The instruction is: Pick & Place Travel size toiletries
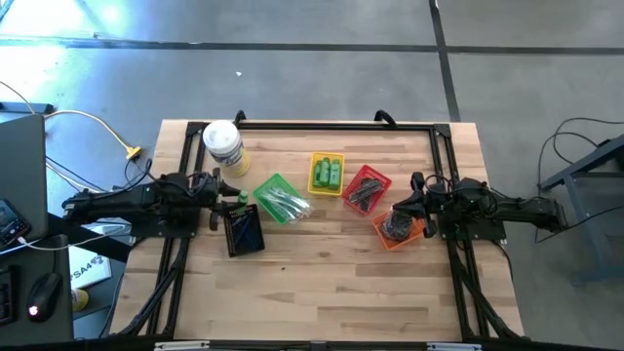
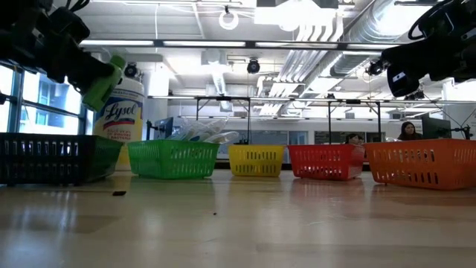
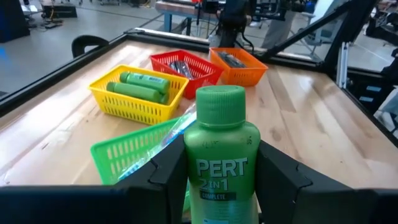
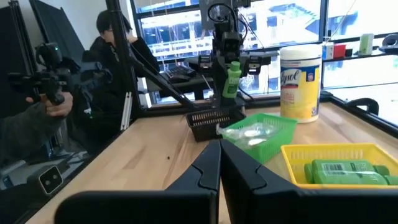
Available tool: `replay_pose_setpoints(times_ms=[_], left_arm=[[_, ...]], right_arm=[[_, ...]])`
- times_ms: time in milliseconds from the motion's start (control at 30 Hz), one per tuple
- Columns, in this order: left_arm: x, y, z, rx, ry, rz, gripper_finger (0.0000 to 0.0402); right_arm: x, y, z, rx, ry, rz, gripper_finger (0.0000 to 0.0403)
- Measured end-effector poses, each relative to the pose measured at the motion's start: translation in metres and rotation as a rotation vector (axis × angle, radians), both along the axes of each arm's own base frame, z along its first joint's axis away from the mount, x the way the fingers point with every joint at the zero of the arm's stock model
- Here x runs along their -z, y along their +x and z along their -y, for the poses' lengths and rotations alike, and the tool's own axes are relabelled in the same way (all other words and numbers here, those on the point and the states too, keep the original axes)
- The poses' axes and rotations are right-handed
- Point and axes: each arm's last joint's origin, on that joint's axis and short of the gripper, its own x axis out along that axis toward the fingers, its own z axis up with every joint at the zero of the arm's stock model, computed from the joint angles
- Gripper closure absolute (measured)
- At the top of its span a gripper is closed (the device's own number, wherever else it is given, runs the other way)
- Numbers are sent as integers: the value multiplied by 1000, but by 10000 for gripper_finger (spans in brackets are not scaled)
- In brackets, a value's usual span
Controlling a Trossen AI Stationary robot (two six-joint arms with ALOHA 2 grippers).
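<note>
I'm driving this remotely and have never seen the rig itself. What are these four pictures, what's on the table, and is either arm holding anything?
Two dark robot arms work at a wooden table. One camera looks straight down, one sits at table height, and one rides on each wrist. The left gripper holds a green Pert bottle, raised above the black basket. The right gripper is shut and empty, near the orange basket. Also on the table: a green basket with clear-wrapped pieces, a yellow basket with green bottles, a red basket with dark items, and a Lysol jar.
</note>
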Motion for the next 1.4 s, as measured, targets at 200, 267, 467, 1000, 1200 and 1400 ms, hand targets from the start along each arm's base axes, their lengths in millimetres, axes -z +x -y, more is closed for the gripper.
replay_pose_setpoints(times_ms=[200, 267, 467, 1000, 1200, 1400], left_arm=[[1, 0, 0, 3, 16, -7, 261], [1, 0, 0, 12, 26, -8, 261], [-1, 0, 2, 66, 11, 7, 261], [-7, 0, 3, 105, -27, 40, 261], [-7, -1, 3, 107, -12, 36, 261], [-6, -1, 3, 107, -10, 31, 261]], right_arm=[[0, 0, 0, -2, 0, 1, 401], [0, 0, 0, -3, 0, 1, 401], [0, 0, 0, -1, 3, 6, 401], [-2, 0, 1, 35, 82, 14, 401], [-1, 0, 2, 68, 84, 16, 401], [-1, 0, 2, 71, 82, 14, 401]])
